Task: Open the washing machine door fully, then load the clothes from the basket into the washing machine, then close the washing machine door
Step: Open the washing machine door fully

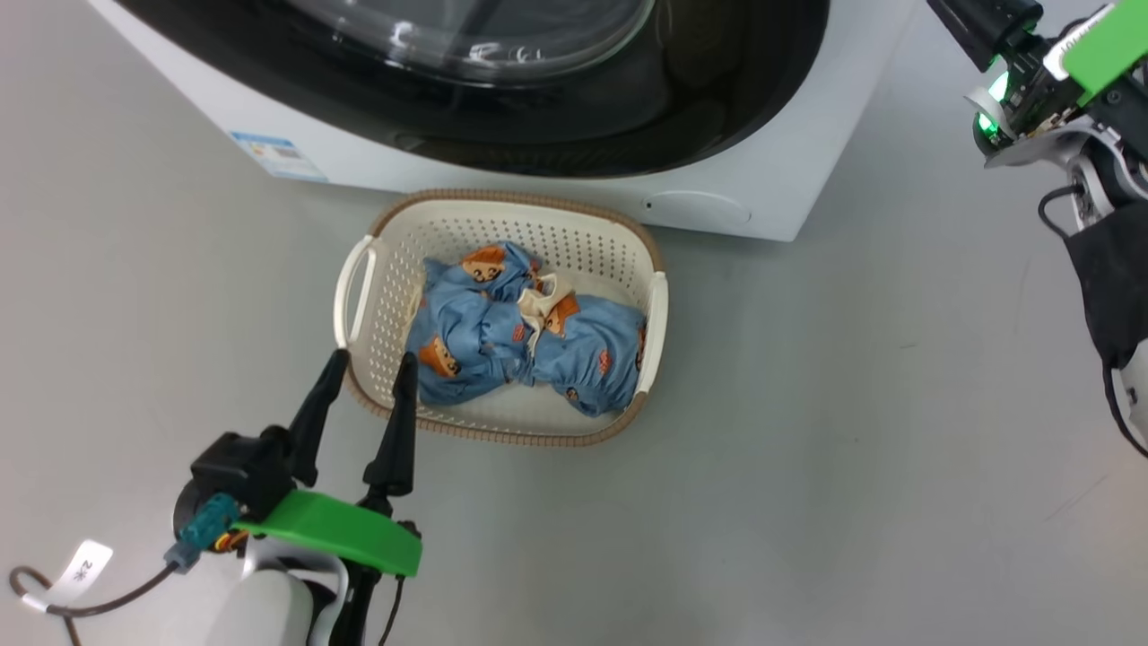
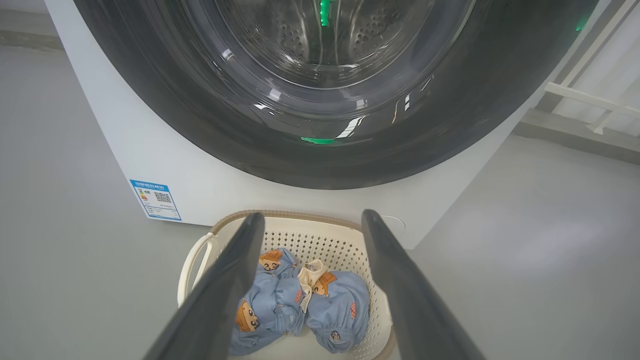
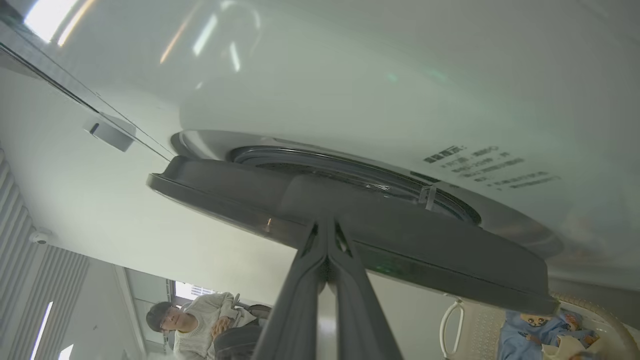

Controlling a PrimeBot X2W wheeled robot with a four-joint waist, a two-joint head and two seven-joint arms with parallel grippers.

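One washing machine; one basket; one person.

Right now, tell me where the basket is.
Head view, centre: the basket sits on the floor just before the washer, the open left hand by its near-left rim.

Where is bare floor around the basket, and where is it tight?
Free: floor right of the basket, and left of it in front of the energy label. Tight: the strip between basket and washing machine; the left gripper hangs over its near-left corner.

lab — bare grey floor, person nearby
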